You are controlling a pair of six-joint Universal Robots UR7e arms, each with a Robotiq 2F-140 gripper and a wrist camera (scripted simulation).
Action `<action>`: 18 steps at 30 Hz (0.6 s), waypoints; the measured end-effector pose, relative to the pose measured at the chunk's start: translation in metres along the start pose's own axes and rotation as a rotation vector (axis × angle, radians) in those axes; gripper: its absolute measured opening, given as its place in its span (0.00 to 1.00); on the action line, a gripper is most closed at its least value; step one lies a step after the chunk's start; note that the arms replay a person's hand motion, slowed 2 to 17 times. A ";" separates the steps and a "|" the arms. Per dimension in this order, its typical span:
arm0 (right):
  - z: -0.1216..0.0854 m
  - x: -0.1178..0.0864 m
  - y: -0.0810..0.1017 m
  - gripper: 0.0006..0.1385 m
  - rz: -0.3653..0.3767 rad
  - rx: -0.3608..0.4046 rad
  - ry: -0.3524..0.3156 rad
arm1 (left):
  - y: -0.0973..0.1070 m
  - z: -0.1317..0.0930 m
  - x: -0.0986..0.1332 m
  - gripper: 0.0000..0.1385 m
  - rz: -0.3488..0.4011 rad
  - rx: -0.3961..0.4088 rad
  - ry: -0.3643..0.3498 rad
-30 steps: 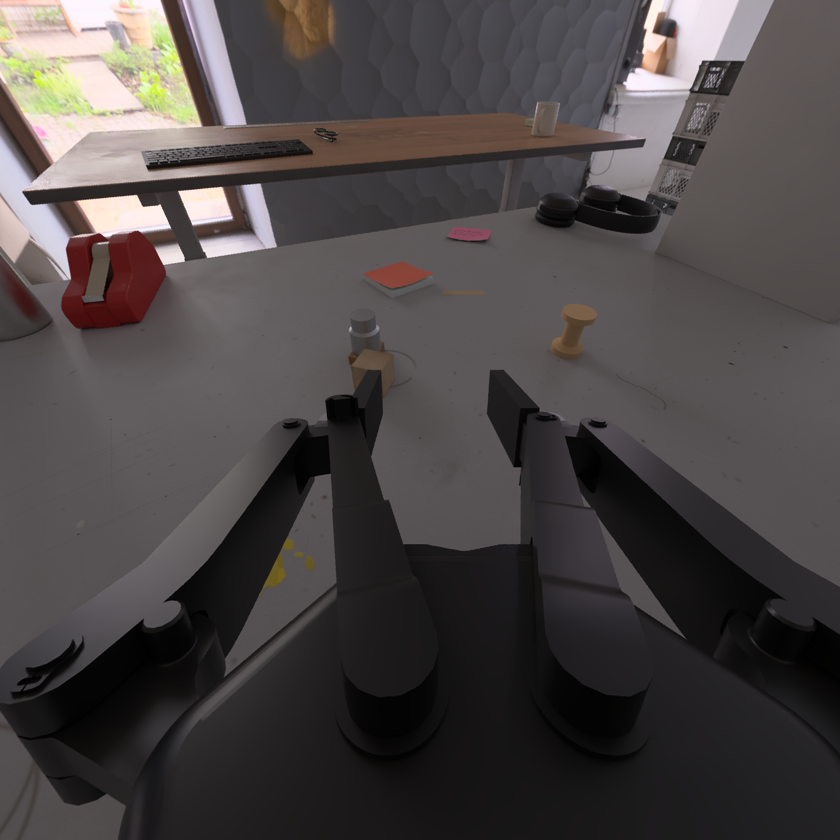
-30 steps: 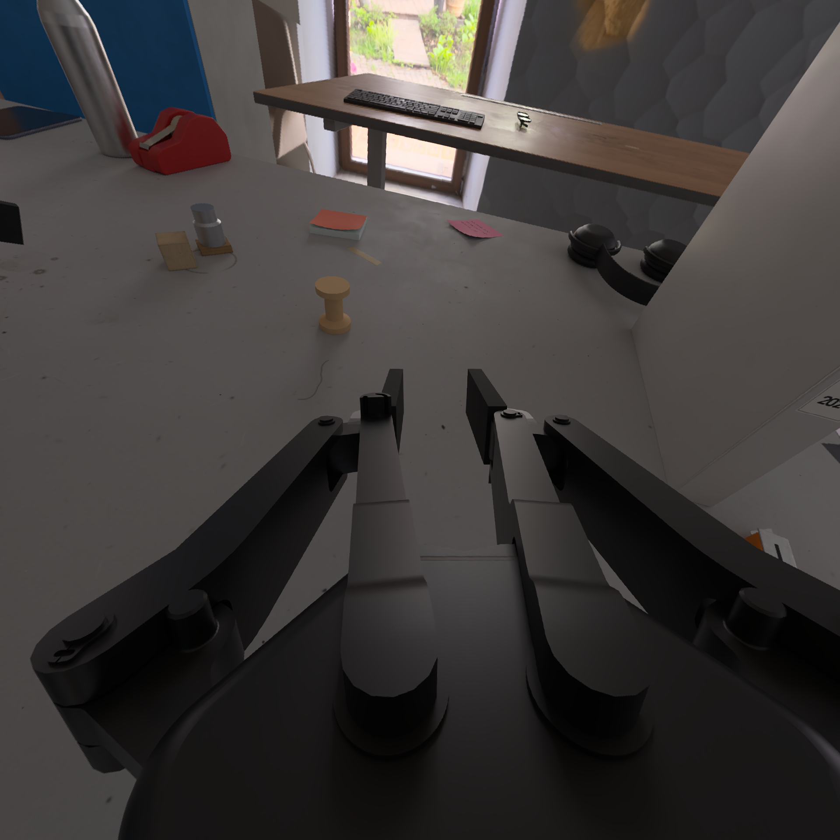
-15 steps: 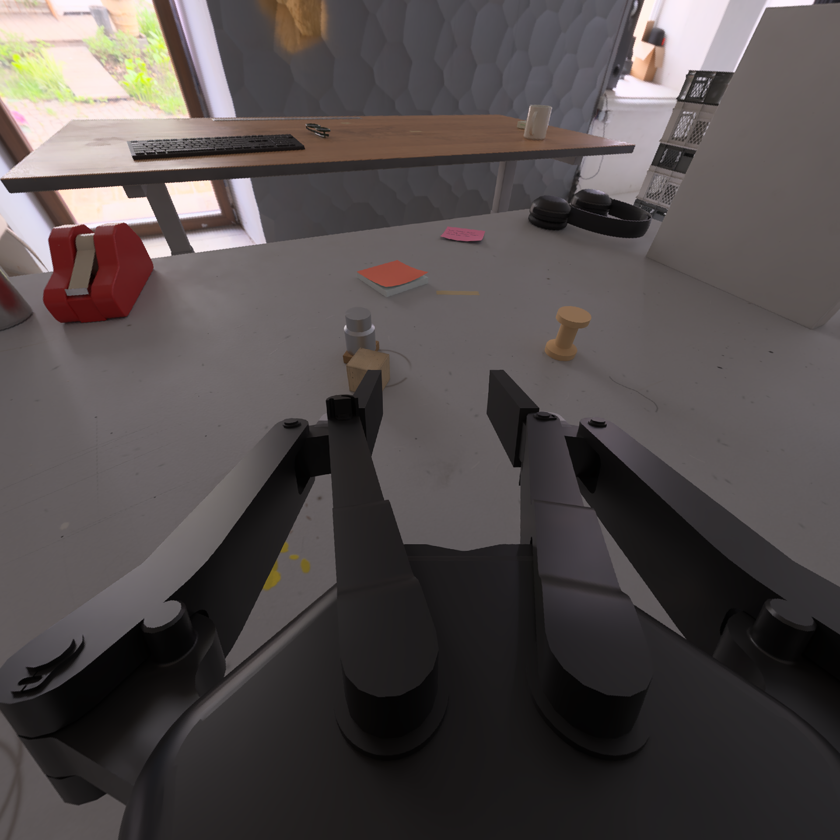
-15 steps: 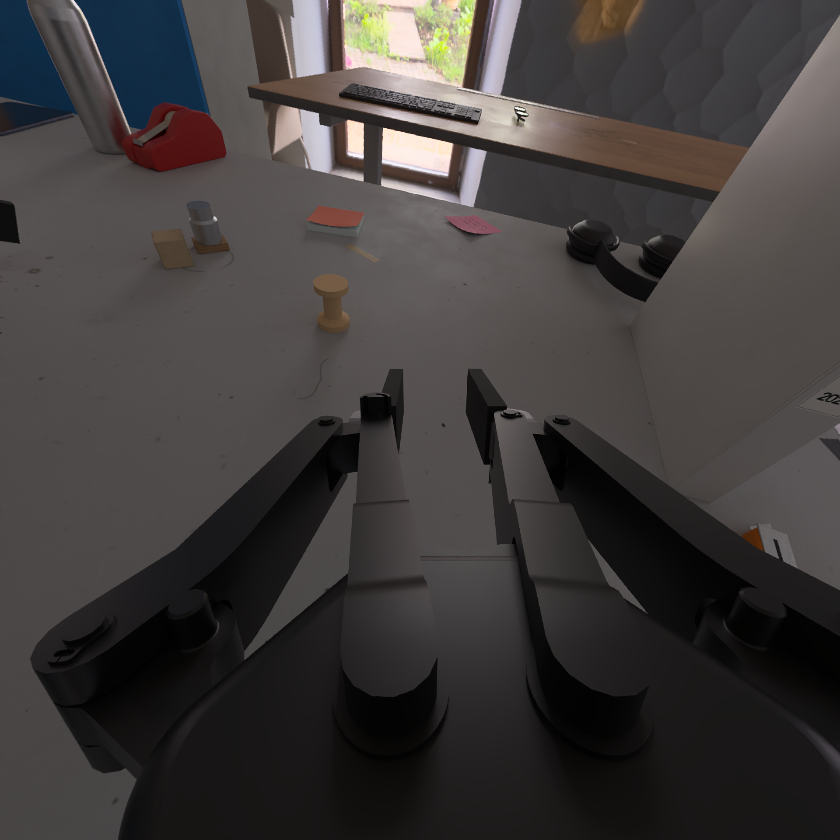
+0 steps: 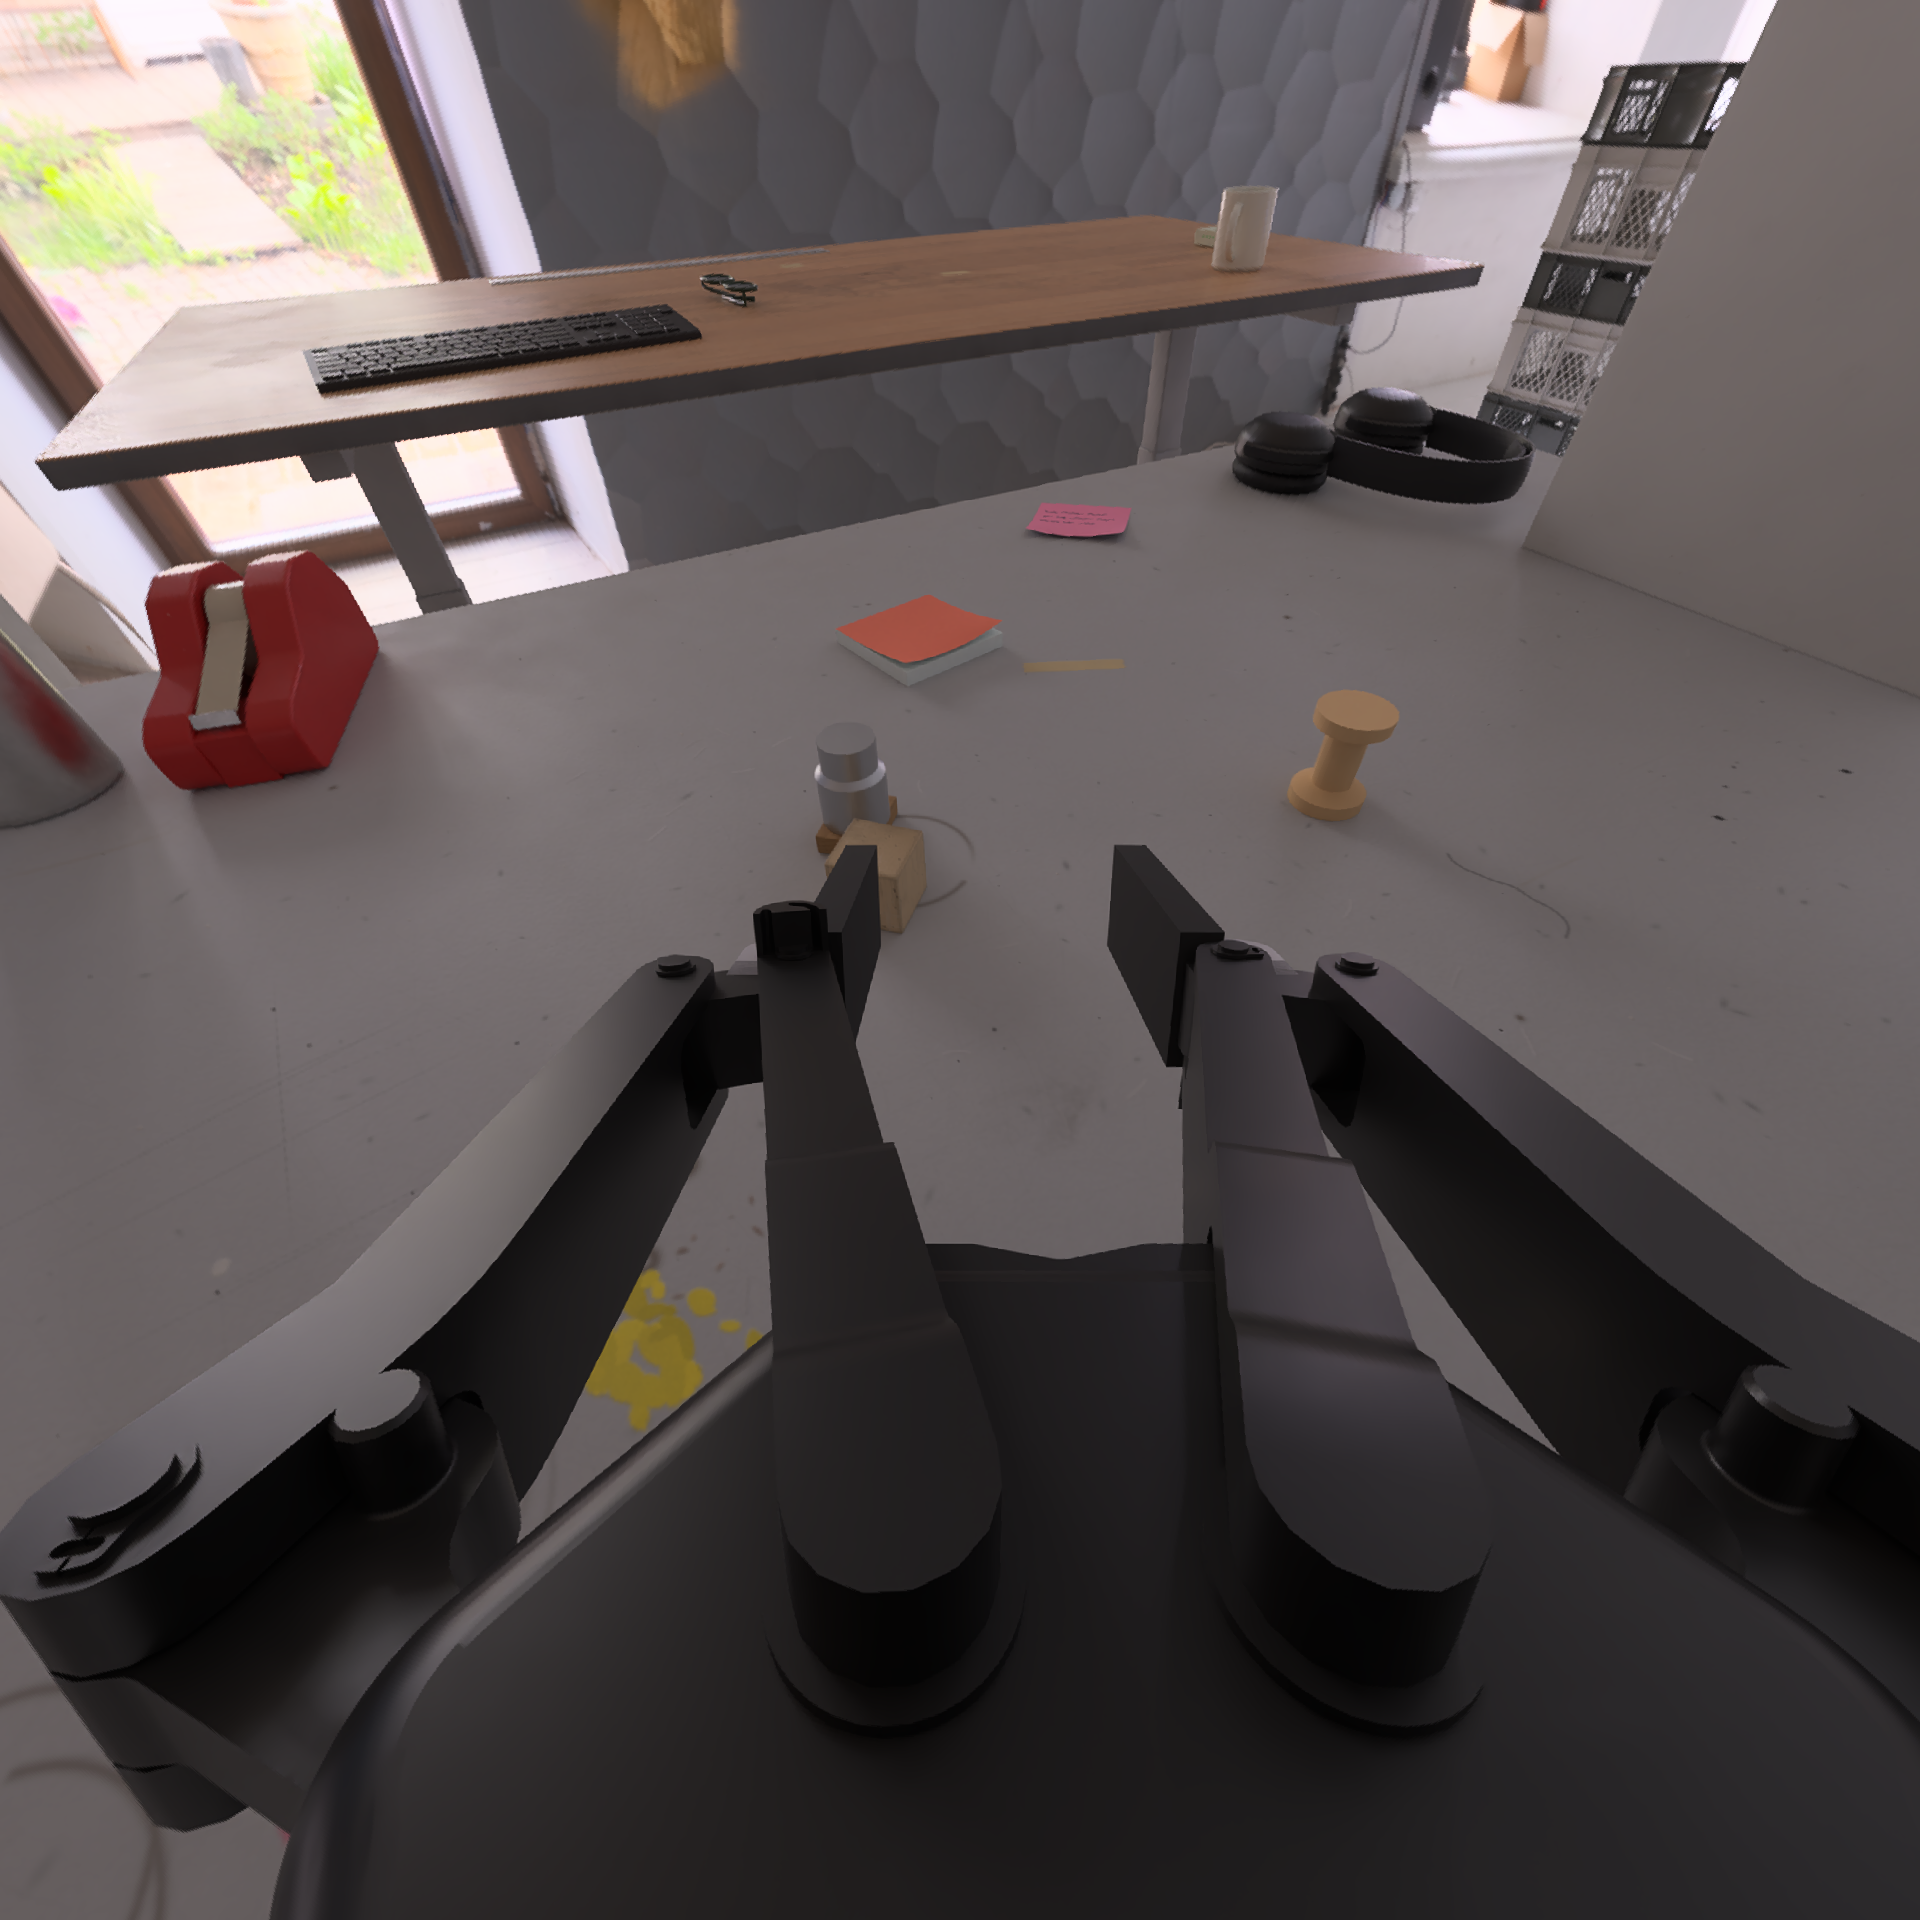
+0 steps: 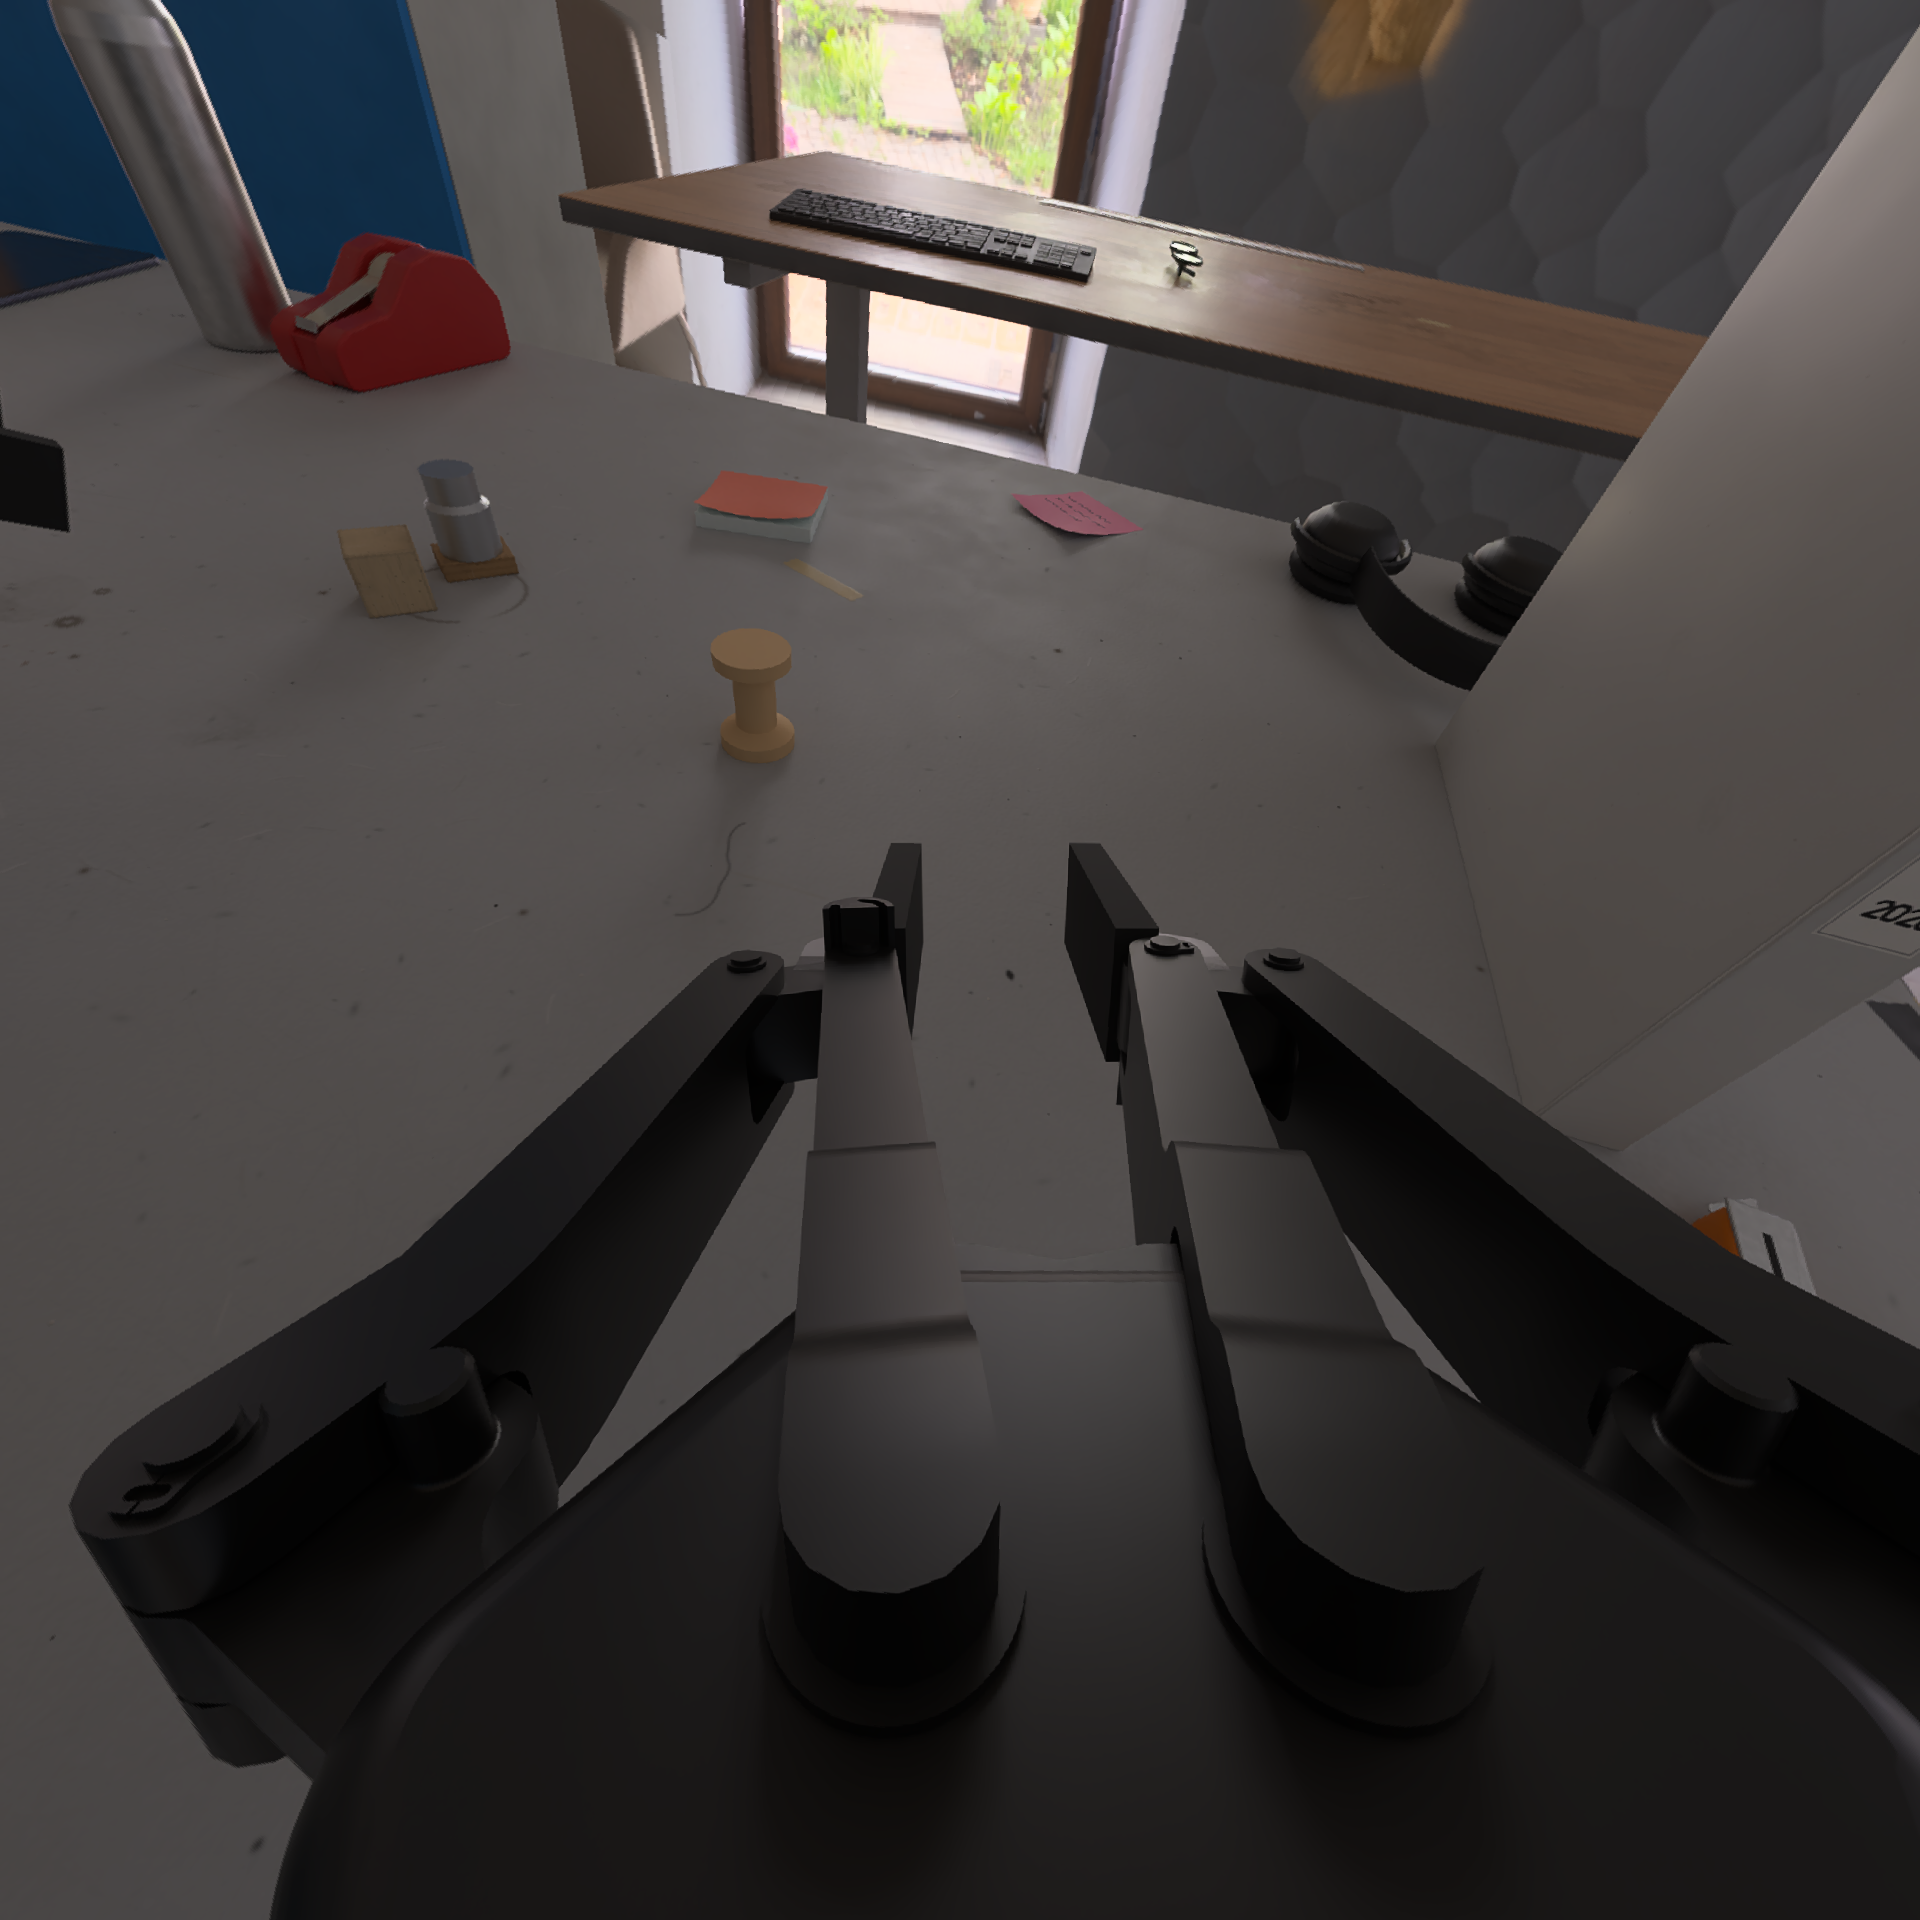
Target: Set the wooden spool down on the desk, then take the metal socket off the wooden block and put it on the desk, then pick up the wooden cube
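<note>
The wooden spool [image 5: 1340,755] stands upright on the grey desk [image 5: 416,935]; it also shows in the right wrist view [image 6: 754,694]. The metal socket [image 5: 850,774] stands on a thin wooden block [image 5: 828,836], seen too in the right wrist view as socket [image 6: 457,509] and block [image 6: 475,561]. The wooden cube [image 5: 899,871] lies just in front of them, partly behind my left finger; it also shows in the right wrist view [image 6: 384,569]. My left gripper [image 5: 992,904] is open and empty, short of the cube. My right gripper [image 6: 994,904] is open and empty, short of the spool.
A red tape dispenser [image 5: 255,670] and a metal bottle [image 6: 177,177] stand at the left. An orange notepad [image 5: 920,636], a pink note [image 5: 1077,518] and black headphones [image 5: 1382,449] lie farther back. A white panel [image 6: 1714,623] stands at the right. A yellow stain [image 5: 649,1361] marks the desk.
Both wrist views shift slightly: the left gripper has drifted a little over the desk, the right has barely moved. Both grippers stay open; the objects have not moved.
</note>
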State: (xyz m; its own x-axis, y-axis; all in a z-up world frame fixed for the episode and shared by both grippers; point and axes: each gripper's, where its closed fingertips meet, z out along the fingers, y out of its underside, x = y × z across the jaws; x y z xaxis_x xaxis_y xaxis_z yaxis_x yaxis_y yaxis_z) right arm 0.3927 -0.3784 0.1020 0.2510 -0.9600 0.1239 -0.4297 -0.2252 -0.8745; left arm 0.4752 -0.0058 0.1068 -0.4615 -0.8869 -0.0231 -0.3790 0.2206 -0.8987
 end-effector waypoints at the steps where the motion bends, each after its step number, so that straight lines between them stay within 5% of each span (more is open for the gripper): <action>1: 0.000 0.000 0.000 0.27 0.000 0.000 0.000 | -0.002 0.001 -0.002 0.43 0.007 -0.002 -0.002; 18: -0.002 0.003 -0.003 0.27 -0.005 0.009 0.002 | -0.036 0.043 -0.033 0.45 0.107 -0.116 0.029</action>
State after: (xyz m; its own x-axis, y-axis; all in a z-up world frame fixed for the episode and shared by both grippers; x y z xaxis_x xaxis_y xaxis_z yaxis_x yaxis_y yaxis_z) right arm 0.3933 -0.3806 0.1058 0.2512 -0.9593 0.1291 -0.4208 -0.2283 -0.8780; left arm 0.5381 -0.0018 0.1211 -0.5266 -0.8440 -0.1019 -0.4157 0.3602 -0.8351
